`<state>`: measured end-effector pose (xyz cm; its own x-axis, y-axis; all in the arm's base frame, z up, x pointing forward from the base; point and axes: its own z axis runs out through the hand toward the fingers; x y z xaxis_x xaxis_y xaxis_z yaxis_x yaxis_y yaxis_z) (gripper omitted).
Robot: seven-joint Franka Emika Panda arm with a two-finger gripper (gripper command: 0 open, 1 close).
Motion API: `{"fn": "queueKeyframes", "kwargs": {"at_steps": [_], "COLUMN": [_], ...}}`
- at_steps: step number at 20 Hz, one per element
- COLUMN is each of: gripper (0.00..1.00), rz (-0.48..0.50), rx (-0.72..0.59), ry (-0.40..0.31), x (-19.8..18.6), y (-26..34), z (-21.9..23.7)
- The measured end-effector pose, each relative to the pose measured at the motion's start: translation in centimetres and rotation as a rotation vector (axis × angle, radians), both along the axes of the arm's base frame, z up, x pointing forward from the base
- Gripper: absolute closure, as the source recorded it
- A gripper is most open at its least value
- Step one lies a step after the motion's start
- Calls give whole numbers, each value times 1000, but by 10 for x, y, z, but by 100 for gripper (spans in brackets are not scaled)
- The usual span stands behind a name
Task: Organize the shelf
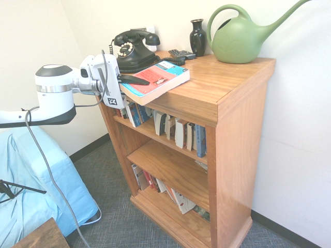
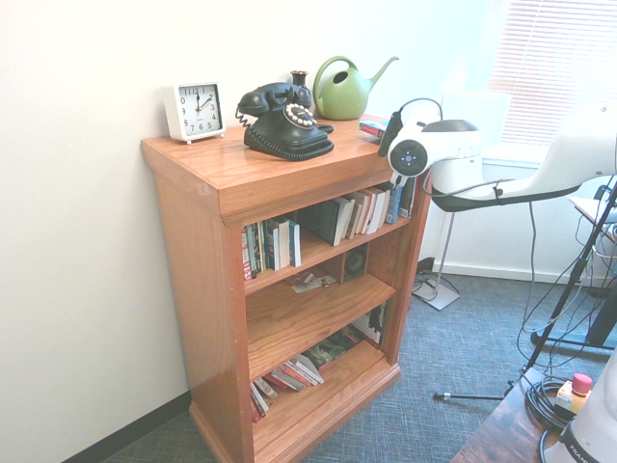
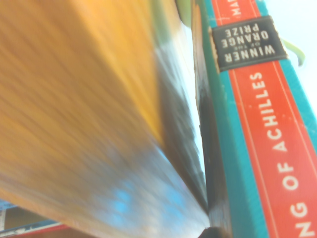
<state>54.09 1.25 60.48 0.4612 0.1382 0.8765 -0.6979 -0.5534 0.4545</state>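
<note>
Filling the centre and right of the first exterior view, the shelf [image 1: 227,103] is a honey-brown wooden bookcase with a thick overhanging top and 3 tiers; books stand in a row on the upper tier and lean or lie on the lowest. On its top sit a black rotary telephone [image 1: 135,49], a dark vase [image 1: 197,37] and a green watering can [image 1: 243,36]. From the left of the frame the white arm reaches level to the front left corner of the top, where the gripper [image 1: 135,80] has its dark fingers shut on a teal-and-red book [image 1: 158,81] lying tilted over the edge.

In the second exterior view the shelf [image 2: 270,183] stands against the white wall at centre left, a white clock [image 2: 194,110] at its back left corner. The arm enters from the right; the gripper is hidden behind the wrist.

Close up in the wrist view, the book's [image 3: 257,134] spine fills the right, beside the blurred wooden edge of the shelf [image 3: 74,109].
</note>
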Motion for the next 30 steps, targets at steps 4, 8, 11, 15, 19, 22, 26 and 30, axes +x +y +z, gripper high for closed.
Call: {"fn": "queueKeyframes", "kwargs": {"at_steps": [4,8,11,15,19,22,26,30], "gripper": [100,100,100,100,100,100,100,100], "rz": [-31,-45,-43,-50,-53,-34,9,57], "rx": [64,130,191,279,363,432,533,617], "ry": [-40,-72,-101,-136,-153,-155,-147,-101], "x": [-15,-32,-51,-85,-128,-158,-190,-200], "y": [-10,-13,-10,-12,-17,-16,-7,10], "z": [16,31,45,58,55,45,23,-18]}}
